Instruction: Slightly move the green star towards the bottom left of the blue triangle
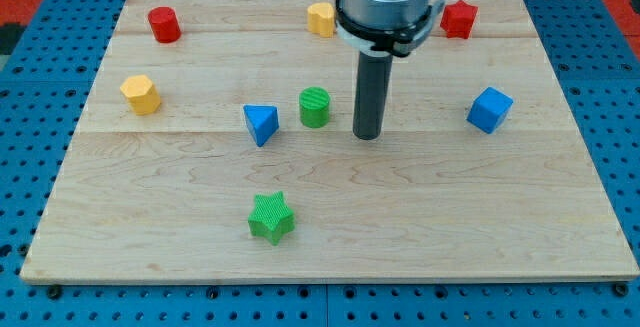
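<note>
No gripper on this rig, so nothing to be released or clenched; just the rod. My tip (pixel 367 135) sits on the tabletop (pixel 480 227) right of centre, just right of the green cylinder (pixel 314 107), touching no block.

Green star (pixel 271 217) is near the front edge, left of centre, well apart from my tip: it lies near-left of the tip. Blue triangle (pixel 260 124) is almost straight behind the star, a bit farther back and slightly left.

Key relation: the target spot, near-left of the triangle, is far-left of the star. To nudge it that way the tip has to contact the star's near-right side, and right now the tip is on its far-right side. My read: swing around the star's right, come in from nearer, then a short push. Risk: overshoot into the triangle, since only a slight move is asked.

Other blocks (red cylinder (pixel 164 24), yellow hexagon (pixel 141 94), blue cube (pixel 489 109), red star (pixel 459 18), a yellow block (pixel 321 18) at the far edge) are clear of that path.
</note>
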`<action>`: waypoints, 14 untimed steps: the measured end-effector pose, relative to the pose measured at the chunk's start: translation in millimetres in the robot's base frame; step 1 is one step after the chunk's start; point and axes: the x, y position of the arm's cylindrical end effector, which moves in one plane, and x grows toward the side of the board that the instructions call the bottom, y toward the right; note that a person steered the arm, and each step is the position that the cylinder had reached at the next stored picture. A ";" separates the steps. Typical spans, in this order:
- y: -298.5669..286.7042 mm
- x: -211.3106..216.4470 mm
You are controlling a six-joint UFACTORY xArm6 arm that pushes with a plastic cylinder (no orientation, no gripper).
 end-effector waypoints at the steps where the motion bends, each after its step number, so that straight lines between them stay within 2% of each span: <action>1: 13.9 -38.2; 3: -13.2 -35.1; 5: 13.3 52.5; 6: 5.7 94.8; 7: -30.1 133.2; 9: -130.0 129.1; 10: -134.8 126.1; 11: -87.5 122.3; 14: -82.7 109.4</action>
